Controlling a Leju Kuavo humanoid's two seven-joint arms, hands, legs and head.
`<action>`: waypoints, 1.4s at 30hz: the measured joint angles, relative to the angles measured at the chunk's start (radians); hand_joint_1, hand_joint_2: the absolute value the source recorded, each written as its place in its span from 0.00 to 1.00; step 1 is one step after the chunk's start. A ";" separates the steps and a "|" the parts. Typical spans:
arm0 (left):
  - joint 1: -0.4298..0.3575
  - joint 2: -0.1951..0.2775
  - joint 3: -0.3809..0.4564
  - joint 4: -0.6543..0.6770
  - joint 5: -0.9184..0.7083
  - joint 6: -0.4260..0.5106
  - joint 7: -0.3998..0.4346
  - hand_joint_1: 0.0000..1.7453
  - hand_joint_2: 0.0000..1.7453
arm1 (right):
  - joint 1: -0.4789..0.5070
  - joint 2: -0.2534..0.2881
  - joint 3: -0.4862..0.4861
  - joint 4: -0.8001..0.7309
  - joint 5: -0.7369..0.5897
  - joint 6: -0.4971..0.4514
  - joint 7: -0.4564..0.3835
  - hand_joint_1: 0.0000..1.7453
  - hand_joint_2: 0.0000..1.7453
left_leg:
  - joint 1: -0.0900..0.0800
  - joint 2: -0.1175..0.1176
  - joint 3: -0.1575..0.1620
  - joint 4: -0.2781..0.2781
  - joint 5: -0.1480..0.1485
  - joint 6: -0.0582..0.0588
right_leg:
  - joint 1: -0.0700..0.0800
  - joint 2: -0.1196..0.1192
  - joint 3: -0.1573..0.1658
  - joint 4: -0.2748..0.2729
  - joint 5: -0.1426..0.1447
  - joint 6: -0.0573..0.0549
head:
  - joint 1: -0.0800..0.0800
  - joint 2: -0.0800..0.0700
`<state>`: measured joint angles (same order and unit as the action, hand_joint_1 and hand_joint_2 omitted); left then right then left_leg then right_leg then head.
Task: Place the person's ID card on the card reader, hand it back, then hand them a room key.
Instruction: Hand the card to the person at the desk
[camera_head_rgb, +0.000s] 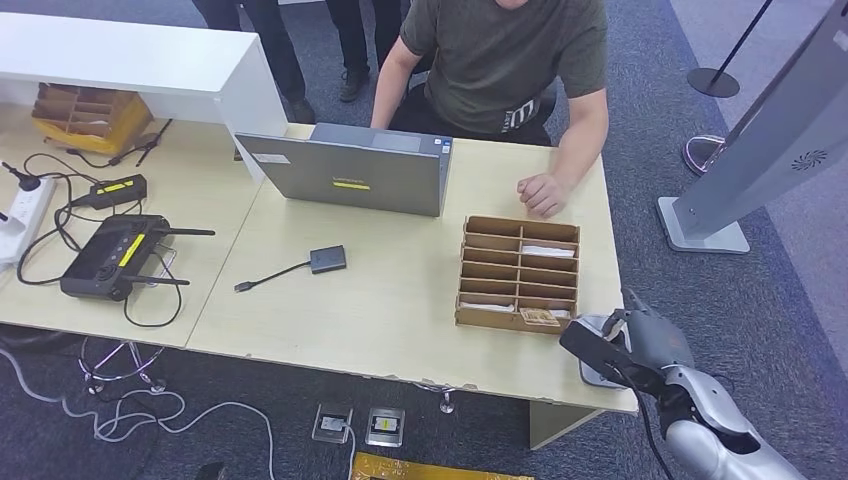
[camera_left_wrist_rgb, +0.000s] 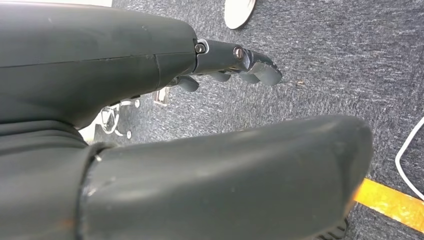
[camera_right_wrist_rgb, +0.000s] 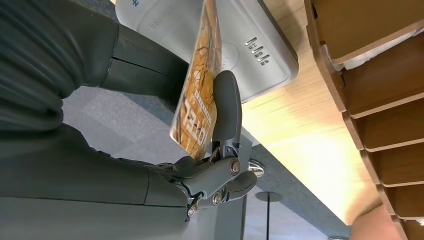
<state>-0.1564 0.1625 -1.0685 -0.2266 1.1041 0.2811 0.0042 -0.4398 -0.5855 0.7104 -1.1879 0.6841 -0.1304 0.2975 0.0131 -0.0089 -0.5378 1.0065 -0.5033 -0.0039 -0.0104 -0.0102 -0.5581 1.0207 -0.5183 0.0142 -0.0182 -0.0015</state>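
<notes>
Holding a card (camera_right_wrist_rgb: 197, 100) pinched between thumb and a dark finger, the right hand (camera_head_rgb: 625, 345) sits at the near right corner of the surface (camera_head_rgb: 400, 290), directly over the grey card reader (camera_right_wrist_rgb: 250, 45). The card is patterned orange and gold and stands on edge, its face close to the reader's top; whether it touches the reader cannot be told. In the head view the reader (camera_head_rgb: 590, 372) is mostly hidden under the hand.

The left hand (camera_left_wrist_rgb: 235, 60) hangs over grey carpet, fingers (camera_left_wrist_rgb: 260, 70) slightly curled and apart from the thumb, holding nothing.

A brown cardboard organiser (camera_head_rgb: 518, 272) with slotted compartments lies just beside the right hand, near the right edge of the surface; white cards rest in some slots and a patterned card (camera_head_rgb: 540, 317) lies in the nearest row. A person (camera_head_rgb: 500, 60) sits at the far edge, one fist (camera_head_rgb: 543, 193) resting on the surface just beyond the organiser. A grey laptop (camera_head_rgb: 350, 175) stands open at the far edge. A small dark adapter (camera_head_rgb: 327, 259) with its cable lies mid-surface. A black controller (camera_head_rgb: 110, 255) and cables sit toward the left edge.
</notes>
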 joint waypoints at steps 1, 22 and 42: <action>0.000 0.000 0.000 0.000 0.001 0.000 0.000 0.00 0.00 | -0.002 0.001 0.002 0.001 0.001 -0.001 0.001 1.00 1.00 | 0.000 0.000 0.000 0.000 0.000 0.000 | 0.000 0.000 0.000 0.000 0.000 0.000 | 0.000 0.000; 0.011 0.009 0.000 0.002 0.010 -0.006 -0.003 0.00 0.00 | -0.251 -0.171 -0.078 -0.276 -0.039 0.168 0.157 1.00 1.00 | -0.001 0.000 0.000 0.000 0.001 0.000 | -0.001 0.000 0.000 0.000 0.001 0.000 | 0.000 0.000; 0.017 0.003 0.000 0.002 -0.001 -0.004 -0.014 0.00 0.00 | -0.396 -0.100 0.042 -0.275 0.022 0.196 0.114 1.00 1.00 | 0.000 -0.001 -0.001 0.000 0.001 0.000 | 0.000 -0.001 0.000 0.000 0.001 0.000 | 0.000 0.000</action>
<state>-0.1392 0.1653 -1.0689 -0.2243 1.1031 0.2772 -0.0099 -0.8358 -0.6855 0.7527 -1.4630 0.7065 0.0657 0.4111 0.0129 -0.0101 -0.5387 1.0067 -0.5026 -0.0040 -0.0107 -0.0112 -0.5581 1.0211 -0.5177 0.0141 -0.0183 -0.0015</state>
